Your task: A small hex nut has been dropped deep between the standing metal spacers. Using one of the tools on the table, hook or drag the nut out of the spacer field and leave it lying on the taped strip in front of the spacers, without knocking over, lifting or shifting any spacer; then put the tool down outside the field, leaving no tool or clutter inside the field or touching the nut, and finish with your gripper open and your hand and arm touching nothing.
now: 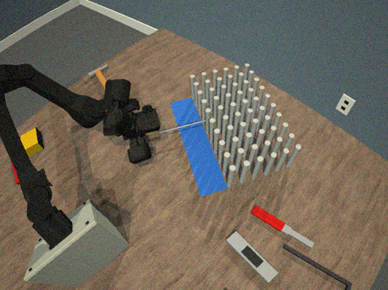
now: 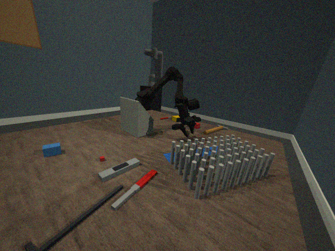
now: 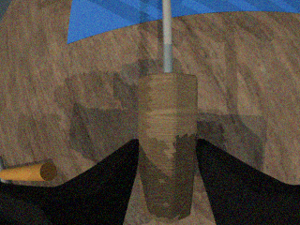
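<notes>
My gripper (image 1: 146, 134) (image 2: 189, 133) (image 3: 167, 144) is shut on the brown handle (image 3: 169, 103) of a thin-rod tool, low in front of the strip. Its pale metal shaft (image 1: 183, 126) (image 3: 167, 28) points away from the fingers and crosses above the blue taped strip (image 1: 204, 160) (image 2: 167, 156) (image 3: 103, 19). In the top view the shaft's far end meets the front row of the grey metal spacers (image 1: 249, 142) (image 2: 199, 183); whether it touches one or reaches between them I cannot tell. The spacers stand upright. The hex nut cannot be made out in any view.
A hammer (image 1: 101, 78) (image 2: 213, 129) (image 3: 28, 172) lies beyond the gripper. A black L-shaped bar (image 1: 314, 267) (image 2: 81, 218), a red-handled tool (image 1: 268, 217) (image 2: 146, 178) and a grey bar (image 1: 237, 241) (image 2: 132, 162) lie beside the field. A yellow block (image 1: 30, 142) (image 2: 176, 118) is behind the arm.
</notes>
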Robot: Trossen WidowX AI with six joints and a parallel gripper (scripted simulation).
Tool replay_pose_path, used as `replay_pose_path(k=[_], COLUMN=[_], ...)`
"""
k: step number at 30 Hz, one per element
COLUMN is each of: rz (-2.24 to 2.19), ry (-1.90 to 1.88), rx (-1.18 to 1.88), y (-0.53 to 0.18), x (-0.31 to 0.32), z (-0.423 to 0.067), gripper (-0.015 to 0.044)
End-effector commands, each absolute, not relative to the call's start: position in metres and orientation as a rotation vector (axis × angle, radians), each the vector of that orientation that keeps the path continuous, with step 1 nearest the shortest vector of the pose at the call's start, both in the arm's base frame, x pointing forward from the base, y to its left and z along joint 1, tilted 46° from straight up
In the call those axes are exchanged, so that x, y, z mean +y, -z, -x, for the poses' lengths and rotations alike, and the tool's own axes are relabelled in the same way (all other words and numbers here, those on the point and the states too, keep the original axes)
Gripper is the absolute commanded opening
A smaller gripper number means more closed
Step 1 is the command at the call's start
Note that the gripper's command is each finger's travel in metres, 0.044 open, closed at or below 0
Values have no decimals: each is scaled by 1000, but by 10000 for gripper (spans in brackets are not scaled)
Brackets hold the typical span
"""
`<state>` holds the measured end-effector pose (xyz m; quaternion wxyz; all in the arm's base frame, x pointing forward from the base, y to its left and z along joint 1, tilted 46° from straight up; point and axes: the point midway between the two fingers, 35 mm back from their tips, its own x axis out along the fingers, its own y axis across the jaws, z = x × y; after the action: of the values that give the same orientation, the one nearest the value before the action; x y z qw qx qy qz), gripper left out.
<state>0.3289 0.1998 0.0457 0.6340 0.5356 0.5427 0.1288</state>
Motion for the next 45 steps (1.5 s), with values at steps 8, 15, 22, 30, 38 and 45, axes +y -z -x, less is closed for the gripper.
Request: replay_pose_path(k=[8, 15, 22, 30, 38, 45], rz=[-1225, -1225, -1225, -1225, -1225, -1224], ry=[-297, -297, -297, -297, -297, -297], rx=[1234, 1234, 1234, 1234, 1233, 1233], y=[-44, -43, -41, -40, -38, -36], x=[196, 195, 193, 191, 189, 188], z=[-339, -343, -348, -353, -358, -363], gripper=[0, 0, 0, 0, 0, 0])
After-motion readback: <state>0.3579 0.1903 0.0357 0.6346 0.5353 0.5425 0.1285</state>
